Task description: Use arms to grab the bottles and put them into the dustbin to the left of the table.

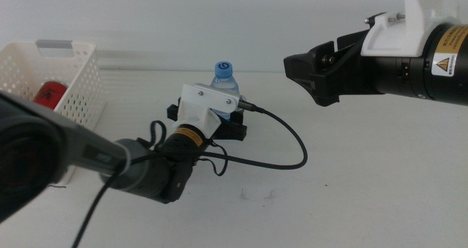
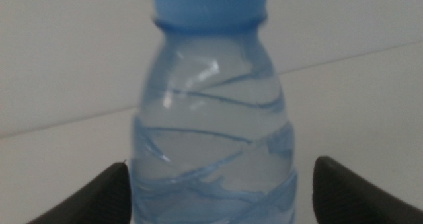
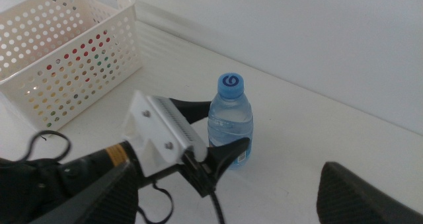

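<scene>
left gripper [image 1: 219, 115] — jaws astride water bottle [image 1: 224, 77] | right gripper [image 1: 311, 76] raised

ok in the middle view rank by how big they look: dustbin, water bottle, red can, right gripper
1. dustbin, cut off by the picture's edge
2. right gripper, though nearer the camera, so unsure
3. water bottle, mostly hidden behind the left gripper
4. red can, only a sliver showing inside the dustbin

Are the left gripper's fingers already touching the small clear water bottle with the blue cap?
Cannot tell. In the left wrist view the left gripper is open around the water bottle: one finger meets its outline, the other stands clear.
</scene>
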